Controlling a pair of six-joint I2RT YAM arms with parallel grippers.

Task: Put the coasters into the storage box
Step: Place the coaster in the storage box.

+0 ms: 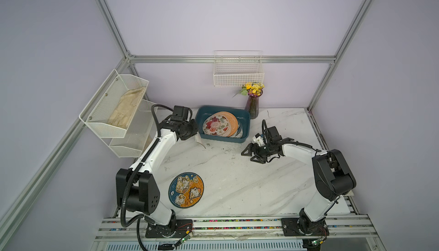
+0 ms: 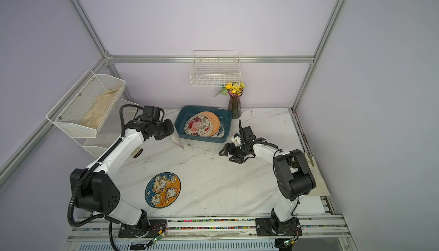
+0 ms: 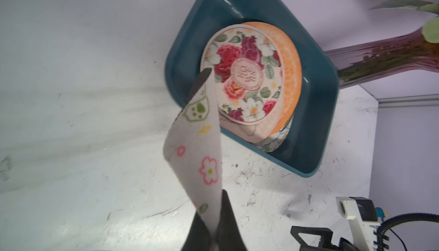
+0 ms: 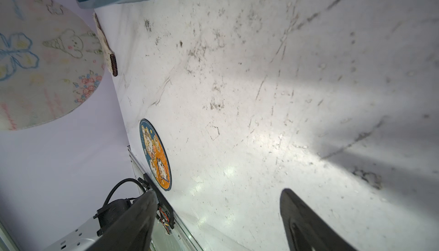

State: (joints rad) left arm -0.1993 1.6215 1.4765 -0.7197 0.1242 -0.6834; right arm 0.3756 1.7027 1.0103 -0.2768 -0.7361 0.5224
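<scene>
Cream flower-print round coaster [image 3: 194, 152], rim-pinched in left tool [image 3: 212, 226], likely for dropping into dark teal plastic box [image 3: 316, 123] ahead; right tool [image 1: 250, 155] spread, empty.

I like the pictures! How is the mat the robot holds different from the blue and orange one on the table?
The cream flower-print soft coaster is pale, bent, pinched in the shut left gripper. The blue-and-orange cartoon coaster is bright, flat, lying free on the white marble table. Both are thin printed mats.
</scene>
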